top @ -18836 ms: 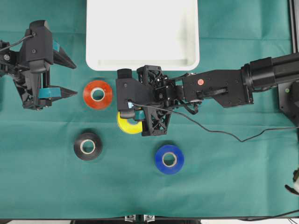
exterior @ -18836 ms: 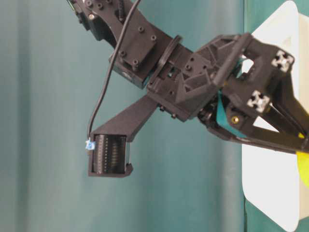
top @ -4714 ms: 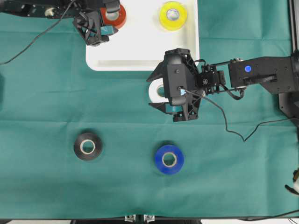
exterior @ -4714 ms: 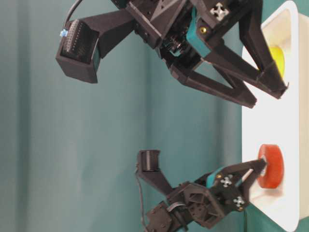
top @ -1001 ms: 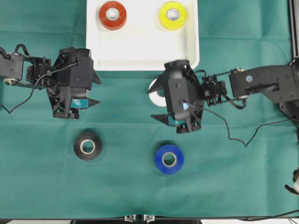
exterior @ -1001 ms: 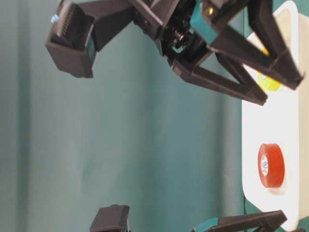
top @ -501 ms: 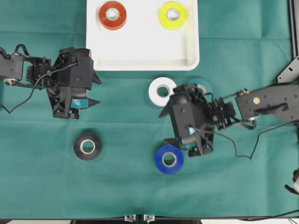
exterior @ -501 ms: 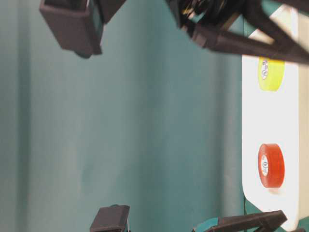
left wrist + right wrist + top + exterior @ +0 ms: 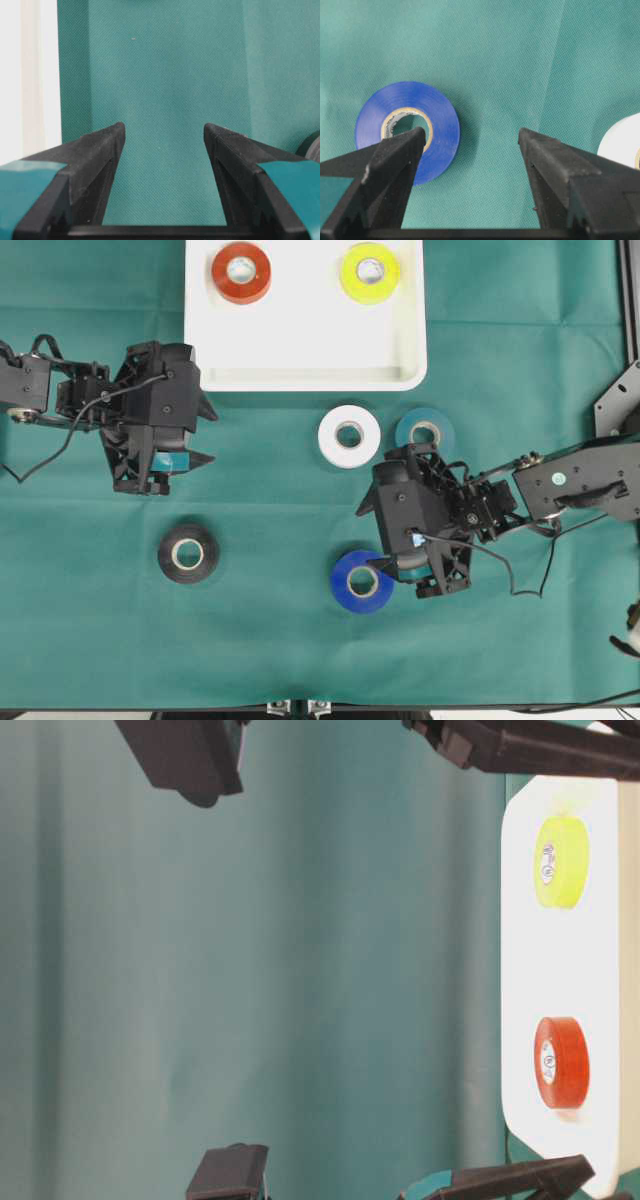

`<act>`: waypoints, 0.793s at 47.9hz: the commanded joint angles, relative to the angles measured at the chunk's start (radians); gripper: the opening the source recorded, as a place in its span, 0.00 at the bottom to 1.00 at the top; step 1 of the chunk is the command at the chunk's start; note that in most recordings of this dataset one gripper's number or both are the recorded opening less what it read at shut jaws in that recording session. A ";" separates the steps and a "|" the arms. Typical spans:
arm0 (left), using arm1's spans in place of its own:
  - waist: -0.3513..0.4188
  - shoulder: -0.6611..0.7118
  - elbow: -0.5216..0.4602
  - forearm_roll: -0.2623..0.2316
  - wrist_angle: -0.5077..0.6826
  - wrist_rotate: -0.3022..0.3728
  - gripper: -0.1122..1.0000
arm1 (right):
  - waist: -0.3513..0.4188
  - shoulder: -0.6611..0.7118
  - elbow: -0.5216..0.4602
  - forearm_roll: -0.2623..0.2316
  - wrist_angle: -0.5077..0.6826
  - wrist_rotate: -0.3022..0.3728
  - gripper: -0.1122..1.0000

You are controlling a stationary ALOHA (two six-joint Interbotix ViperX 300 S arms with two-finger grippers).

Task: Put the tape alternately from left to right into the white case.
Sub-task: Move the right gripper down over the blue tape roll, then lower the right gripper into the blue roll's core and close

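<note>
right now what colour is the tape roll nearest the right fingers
Blue, lying flat on the green cloth; clearest in the right wrist view.

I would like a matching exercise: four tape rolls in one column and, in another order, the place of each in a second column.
1. red tape
2. yellow tape
3. blue tape
4. black tape

A. cloth, beside the right gripper
B. white case, right part
C. cloth, below the left gripper
D. white case, left part

Pairs: 1-D, 2-B, 3-A, 4-C

case front (image 9: 300, 340): free | white roll (image 9: 349, 436), teal roll (image 9: 424, 430): don't block approach
</note>
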 commanded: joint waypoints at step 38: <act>-0.003 -0.012 -0.017 -0.002 -0.005 0.000 0.98 | 0.049 0.153 -0.089 0.002 -0.020 0.127 0.81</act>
